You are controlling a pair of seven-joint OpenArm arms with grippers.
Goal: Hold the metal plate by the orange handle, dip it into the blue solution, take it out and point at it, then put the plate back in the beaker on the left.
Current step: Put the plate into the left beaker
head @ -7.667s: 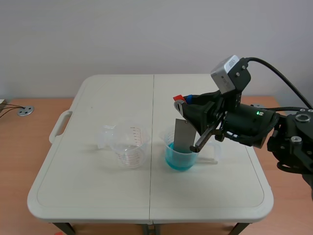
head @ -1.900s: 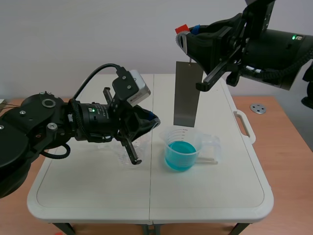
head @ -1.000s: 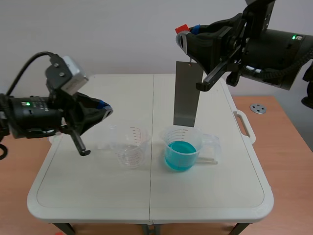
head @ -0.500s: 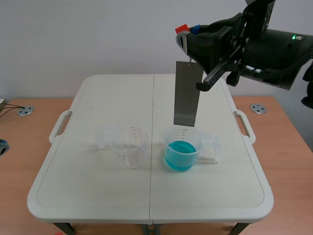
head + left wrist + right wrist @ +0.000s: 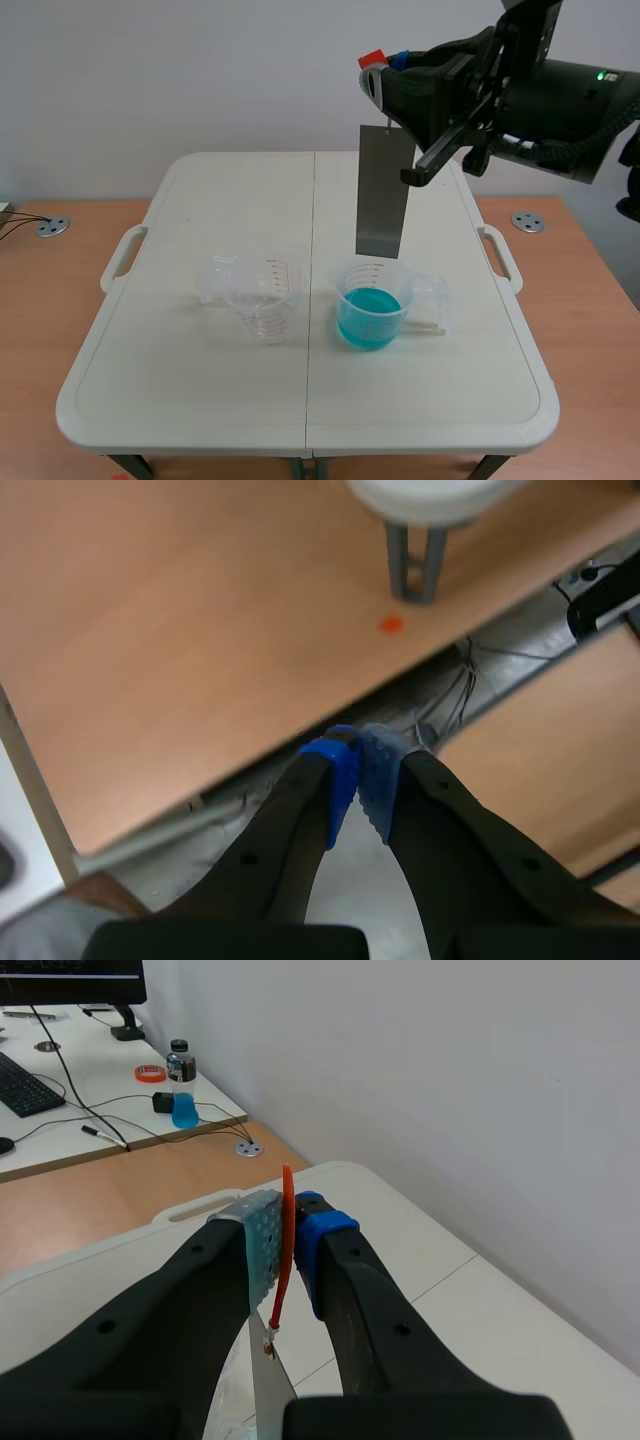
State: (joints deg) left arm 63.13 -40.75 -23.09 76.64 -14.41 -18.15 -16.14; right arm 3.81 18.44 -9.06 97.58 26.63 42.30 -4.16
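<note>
Gone from the scene view since a second ago is the left arm. Its gripper (image 5: 358, 775) hangs off the table (image 5: 180, 400), over a brown wooden surface (image 5: 150, 630), with the blue pads pressed together on nothing. The right gripper (image 5: 290, 1222) is clamped on the orange handle (image 5: 372, 59) (a thin strip). The metal plate (image 5: 381, 190) hangs upright from it, lower edge just above the beaker of blue liquid (image 5: 369, 312). Just left of that stands the clear beaker (image 5: 262, 300).
</note>
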